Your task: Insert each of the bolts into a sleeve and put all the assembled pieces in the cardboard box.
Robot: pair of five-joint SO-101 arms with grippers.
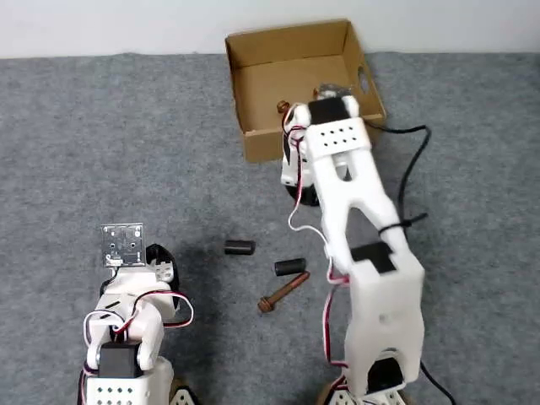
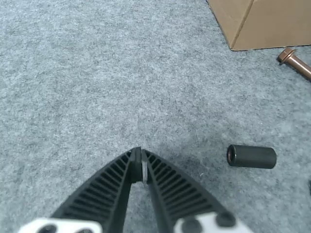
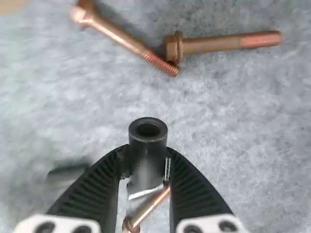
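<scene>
Beneath me lies a grey carpet [image 1: 101, 152], rough and lightly flecked, spreading out to every side. Along its far edge I see a plain white wall [image 1: 110, 25].

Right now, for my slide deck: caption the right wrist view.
Right gripper shut on a black sleeve, copper bolt behind it; two loose bolts on grey carpet beyond.

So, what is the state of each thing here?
Box: open, upright.
Left claw: shut, empty.
Right claw: shut on a sleeve, facing end open.
Bolt behind it: insertion unclear.
Two loose sleeves: lying flat, no bolt showing.
Bolt beside them: lying loose.
Two other bolts: lying loose.
</scene>
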